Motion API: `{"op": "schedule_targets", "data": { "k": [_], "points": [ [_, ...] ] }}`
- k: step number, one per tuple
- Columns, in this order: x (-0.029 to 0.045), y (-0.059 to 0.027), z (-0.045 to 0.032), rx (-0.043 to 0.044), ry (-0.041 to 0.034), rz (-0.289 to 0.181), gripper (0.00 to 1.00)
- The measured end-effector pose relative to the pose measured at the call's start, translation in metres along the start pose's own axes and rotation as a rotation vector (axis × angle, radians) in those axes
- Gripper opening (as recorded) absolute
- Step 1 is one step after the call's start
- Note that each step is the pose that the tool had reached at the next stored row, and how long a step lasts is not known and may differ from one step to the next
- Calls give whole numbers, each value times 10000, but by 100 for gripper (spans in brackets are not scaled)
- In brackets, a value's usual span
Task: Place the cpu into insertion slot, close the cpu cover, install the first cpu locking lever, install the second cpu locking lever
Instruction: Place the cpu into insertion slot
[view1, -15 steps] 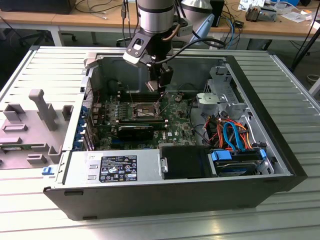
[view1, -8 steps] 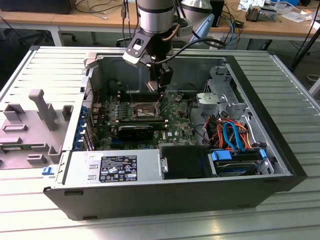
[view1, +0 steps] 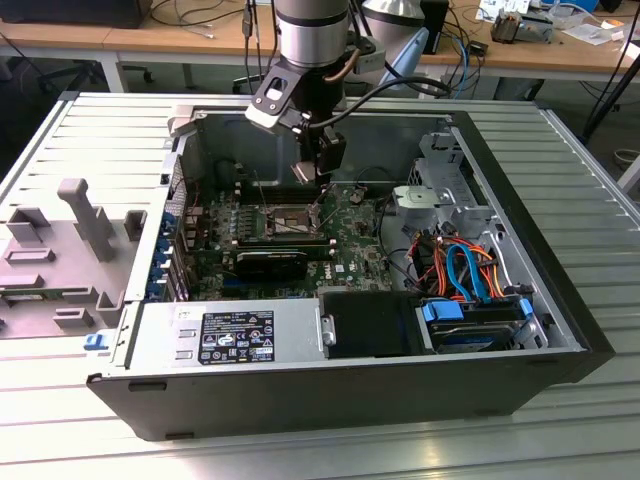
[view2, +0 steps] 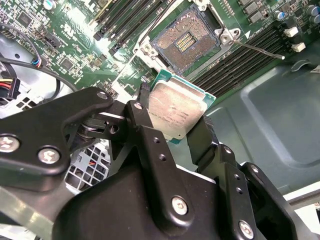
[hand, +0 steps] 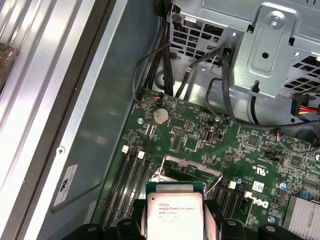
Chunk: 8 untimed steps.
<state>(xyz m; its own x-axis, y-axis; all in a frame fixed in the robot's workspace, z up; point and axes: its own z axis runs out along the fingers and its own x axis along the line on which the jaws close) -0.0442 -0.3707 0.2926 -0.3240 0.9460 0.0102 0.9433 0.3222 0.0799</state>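
Silver-grey on top with a green edge, the cpu (view2: 176, 111) was clamped between the two black fingers (view2: 144, 115) of the gripper (view2: 172, 120), which pressed on opposite sides of the chip. In the second wrist view it hung tilted in the air above the green motherboard (view2: 85, 50), near the insertion slot (view2: 182, 42) but not touching it. The slot lay open, its dark bed of contacts bare inside the silver rim. A thin metal lever (view2: 260, 50) stood free beside it, angled across the long black memory slots (view2: 240, 57).

In the first wrist view the cpu (hand: 175, 210) sat in front of the cpu cover (hand: 195, 165), whose silver frame stood raised off the slot. Farther along the board lay a round coin battery (hand: 160, 116), with black cables running toward a grey metal drive cage (hand: 280, 45).

In the exterior view the gripper (view1: 322, 165) reached down into an open computer case (view1: 330, 390) lying on a ribbed metal table (view1: 590, 200), just above the insertion slot (view1: 292, 215). Orange and blue cables (view1: 465, 270) crowded the exterior view's right.
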Motion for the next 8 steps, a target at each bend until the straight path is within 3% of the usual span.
{"op": "schedule_targets", "data": {
  "k": [8],
  "points": [
    [0,0,3,-1,-4,49,54]
  ]
}}
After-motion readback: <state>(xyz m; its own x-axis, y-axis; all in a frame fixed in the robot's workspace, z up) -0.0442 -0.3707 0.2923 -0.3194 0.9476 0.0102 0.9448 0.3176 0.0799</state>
